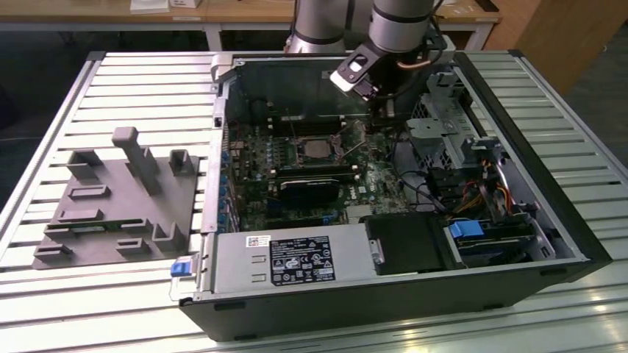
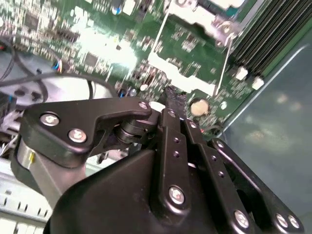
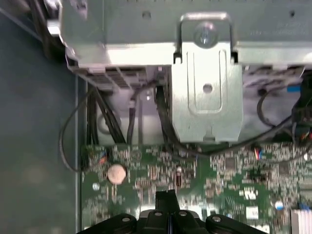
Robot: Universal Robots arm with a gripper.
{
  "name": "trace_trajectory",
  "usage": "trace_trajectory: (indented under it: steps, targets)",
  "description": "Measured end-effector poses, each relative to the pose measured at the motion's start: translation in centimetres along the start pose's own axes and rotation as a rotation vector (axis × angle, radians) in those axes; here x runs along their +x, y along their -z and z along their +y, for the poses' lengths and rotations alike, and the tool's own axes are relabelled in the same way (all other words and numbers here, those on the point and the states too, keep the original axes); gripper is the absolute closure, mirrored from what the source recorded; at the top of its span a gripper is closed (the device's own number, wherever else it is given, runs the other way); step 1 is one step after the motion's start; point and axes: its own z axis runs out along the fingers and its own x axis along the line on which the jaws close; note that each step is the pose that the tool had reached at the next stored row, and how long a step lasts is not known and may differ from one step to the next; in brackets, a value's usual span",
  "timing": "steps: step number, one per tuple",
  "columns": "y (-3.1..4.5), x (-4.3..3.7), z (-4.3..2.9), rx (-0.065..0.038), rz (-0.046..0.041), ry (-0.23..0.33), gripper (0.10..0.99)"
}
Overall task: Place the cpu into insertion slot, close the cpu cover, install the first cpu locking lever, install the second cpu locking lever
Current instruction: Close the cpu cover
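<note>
In the exterior view the cpu (image 1: pixel 315 149) shows its silver-grey top inside the insertion slot (image 1: pixel 293 140) on the green motherboard. The silvery cpu cover (image 1: pixel 339 152) frames it and looks laid down around the chip. A thin wire locking lever (image 2: pixel 222 63) runs beside the socket's metal frame (image 2: pixel 204 17) in the second wrist view. My gripper (image 1: pixel 382 118) hangs over the board just to the exterior view's right of the socket, near the case's rear wall. Its black fingertips (image 3: pixel 165 197) are pressed together over the board with nothing seen between them.
The open computer case (image 1: pixel 579 243) lies on a slatted table. A black heatsink block (image 1: pixel 309 193) and memory slots (image 2: pixel 263 34) sit beside the socket. A metal drive bracket (image 3: pixel 207 92), cables (image 3: pixel 112 122) and a coin cell (image 3: pixel 116 173) are close by. A grey fixture (image 1: pixel 113 198) lies left of the case.
</note>
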Motion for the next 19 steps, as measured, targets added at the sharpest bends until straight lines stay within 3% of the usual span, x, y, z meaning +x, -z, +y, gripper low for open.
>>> trace_trajectory:
  steps: [4,5,12,19]
  targets:
    - [-0.04,0.00,0.14,0.072,-0.0025,-0.001,0.980]
    - [-0.04,0.00,0.16,0.084,-0.0030,-0.002,0.980]
    - [-0.05,0.01,0.10,0.085,-0.0029,-0.002,0.980]
    - [-0.01,-0.03,-1.09,0.074,-0.0026,-0.001,0.980]
